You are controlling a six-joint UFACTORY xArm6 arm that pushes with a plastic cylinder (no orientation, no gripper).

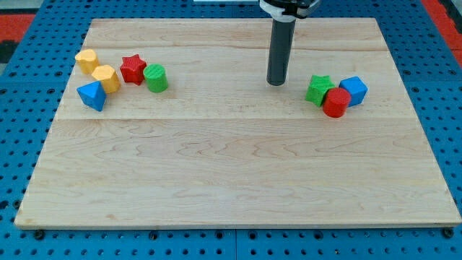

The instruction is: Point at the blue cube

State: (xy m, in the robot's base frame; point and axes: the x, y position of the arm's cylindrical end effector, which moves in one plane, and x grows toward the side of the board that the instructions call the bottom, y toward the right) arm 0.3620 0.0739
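My tip [276, 83] stood on the bench [231, 173], holding nothing; this end effector is a plain rod. The blue cube [354, 90] sat at three o'clock from it, shielded by the green star [317, 89] and red cylinder [336, 103], probably forcing a detour.

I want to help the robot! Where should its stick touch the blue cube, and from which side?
No jaws here, so my tip can only touch. The blue cube has the red block and green star on its left, so its top or right face is probably the best place to meet it.
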